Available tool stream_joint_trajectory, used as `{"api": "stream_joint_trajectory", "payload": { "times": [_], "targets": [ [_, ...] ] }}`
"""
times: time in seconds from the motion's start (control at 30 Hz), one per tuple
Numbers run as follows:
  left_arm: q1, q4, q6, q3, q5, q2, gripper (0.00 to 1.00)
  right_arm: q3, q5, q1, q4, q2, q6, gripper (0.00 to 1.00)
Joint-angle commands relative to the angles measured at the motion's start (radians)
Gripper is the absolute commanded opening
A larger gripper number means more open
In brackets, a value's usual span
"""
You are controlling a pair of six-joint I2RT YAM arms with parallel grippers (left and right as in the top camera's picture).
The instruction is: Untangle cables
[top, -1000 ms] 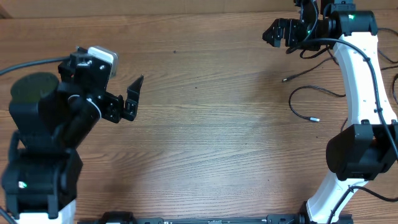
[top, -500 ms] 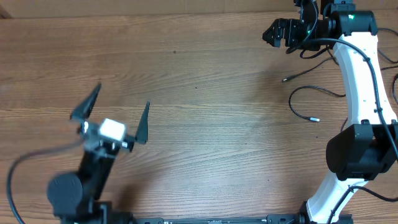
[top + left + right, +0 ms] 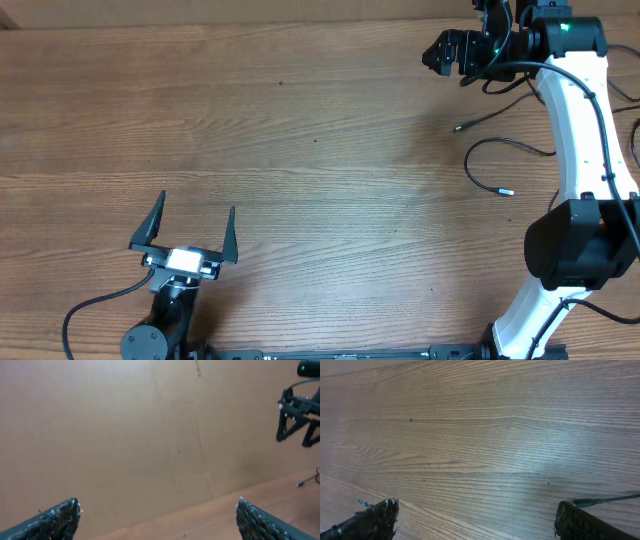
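Two thin black cables lie on the wooden table at the right. One cable (image 3: 490, 118) ends in a metal-tipped plug (image 3: 459, 128). The other cable (image 3: 478, 150) curves in a loop to a plug (image 3: 507, 192). They look apart from each other. My right gripper (image 3: 445, 58) is open and empty, held at the far right, behind the cables. In the right wrist view my right gripper (image 3: 477, 505) is above bare wood, with one plug (image 3: 585, 502) beside the right finger. My left gripper (image 3: 195, 225) is open and empty at the near left, far from the cables; it also shows in the left wrist view (image 3: 157, 505).
The white right arm (image 3: 580, 130) stretches over the table's right side, with its own thicker black wires. A brown wall (image 3: 125, 425) stands behind the table. Another thin black cord (image 3: 634, 140) shows at the right edge.
My left arm has pulled back from the left middle of the table to the near edge, its gripper still open. The right arm and the cables have not moved.
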Motion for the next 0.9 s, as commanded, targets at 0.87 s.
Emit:
{"api": "stream_joint_trajectory", "payload": {
  "times": [0.87],
  "targets": [
    [-0.003,-0.399,-0.253,-0.035,-0.194,-0.021,1.0,0.021,0.002,-0.001,0.005,-0.028,-0.008,1.0]
  ]
}}
